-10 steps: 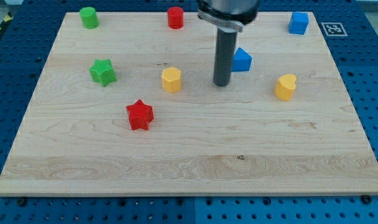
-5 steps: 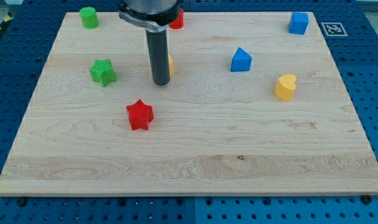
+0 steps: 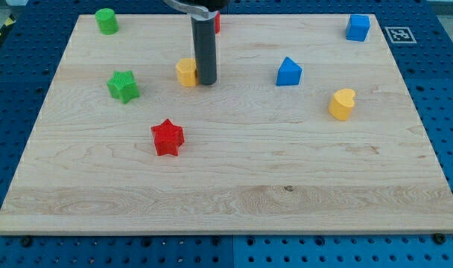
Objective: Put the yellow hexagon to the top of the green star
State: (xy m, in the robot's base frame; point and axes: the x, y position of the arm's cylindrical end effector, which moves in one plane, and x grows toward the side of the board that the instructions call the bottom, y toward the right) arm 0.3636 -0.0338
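The yellow hexagon (image 3: 185,72) lies on the wooden board, to the right of and slightly above the green star (image 3: 123,86). My tip (image 3: 206,81) touches the board right against the hexagon's right side. The rod hides a sliver of the hexagon's right edge. The green star stands about a block and a half to the left of the hexagon.
A green cylinder (image 3: 106,21) is at the top left. A red block (image 3: 216,21) is partly hidden behind the rod. A red star (image 3: 167,137) lies below the hexagon. A blue triangular block (image 3: 288,71), a yellow heart (image 3: 342,103) and a blue cube (image 3: 357,27) are on the right.
My tip swept left past the hexagon, then came back to its right side. The hexagon has moved up and to the left, closer to the green star.
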